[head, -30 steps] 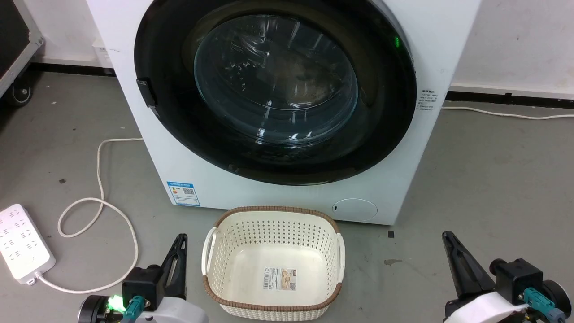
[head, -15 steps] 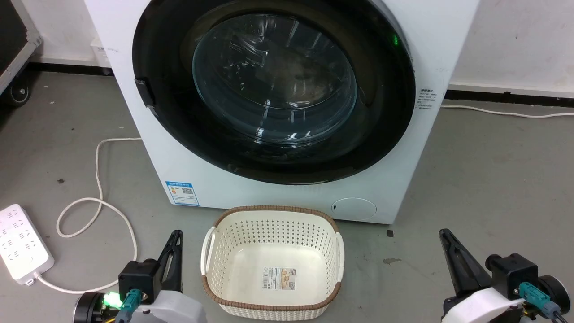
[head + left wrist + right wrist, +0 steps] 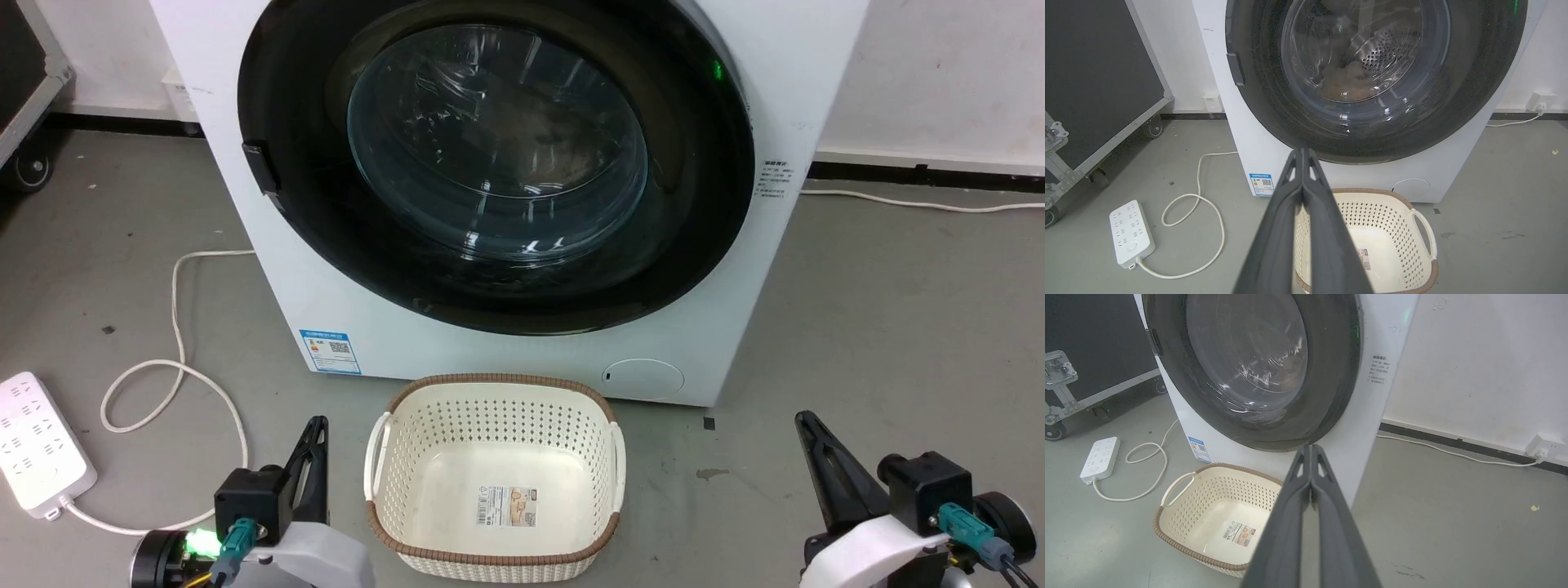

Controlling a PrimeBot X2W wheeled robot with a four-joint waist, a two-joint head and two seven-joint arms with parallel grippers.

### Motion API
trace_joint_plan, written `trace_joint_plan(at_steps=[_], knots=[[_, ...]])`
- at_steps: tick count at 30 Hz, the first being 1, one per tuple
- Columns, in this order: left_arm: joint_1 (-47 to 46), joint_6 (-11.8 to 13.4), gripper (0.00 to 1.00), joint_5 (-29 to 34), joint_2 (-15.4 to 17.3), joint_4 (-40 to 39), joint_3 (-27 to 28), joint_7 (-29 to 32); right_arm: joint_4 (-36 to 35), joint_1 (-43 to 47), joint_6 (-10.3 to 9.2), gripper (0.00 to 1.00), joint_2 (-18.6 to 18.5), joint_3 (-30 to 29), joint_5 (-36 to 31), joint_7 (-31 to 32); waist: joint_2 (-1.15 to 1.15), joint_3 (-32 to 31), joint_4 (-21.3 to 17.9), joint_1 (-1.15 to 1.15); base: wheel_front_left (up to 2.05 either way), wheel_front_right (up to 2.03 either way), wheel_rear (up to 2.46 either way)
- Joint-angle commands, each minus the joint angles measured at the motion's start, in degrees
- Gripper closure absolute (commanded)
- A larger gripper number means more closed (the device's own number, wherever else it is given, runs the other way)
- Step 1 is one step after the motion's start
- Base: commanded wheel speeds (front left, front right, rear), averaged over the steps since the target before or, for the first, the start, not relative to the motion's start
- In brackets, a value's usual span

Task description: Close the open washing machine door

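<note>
Grey floor (image 3: 898, 327), washing machine door (image 3: 498, 163) unchanged, flush on washing machine (image 3: 457, 359), left gripper (image 3: 1301, 153), right gripper (image 3: 1310, 449) both pinched closed

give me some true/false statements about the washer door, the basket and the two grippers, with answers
1. The washing machine door sits shut against the front of the washing machine. True.
2. The basket holds laundry. False: it holds no laundry.
3. The left gripper has its fingers pressed together on nothing. True.
4. The right gripper is touching the door. False: it is apart from the door, low and in front of the machine, shut on nothing.
5. The power strip lies on the robot's right. False: it lies on the robot's left.
</note>
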Motion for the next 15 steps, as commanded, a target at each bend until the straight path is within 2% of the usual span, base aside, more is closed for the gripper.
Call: trace_joint_plan(at_steps=[1, 15], knots=[[-0.9, 0.2, 1.0, 0.3, -0.1, -0.4, 0.3, 0.5, -0.6, -0.7, -0.04, 1.0, 0.3, 0.1, -0.5, 0.3, 0.0, 0.0, 0.0, 0.0, 0.0, 0.0, 0.0], [-1.1, 0.3, 1.0, 0.6, -0.3, -0.8, 0.7, 1.4, -1.0, -0.9, -0.04, 1.0, 0.3, 0.2, -0.9, 1.3, 0.0, 0.1, -0.1, 0.0, 0.0, 0.0, 0.0]])
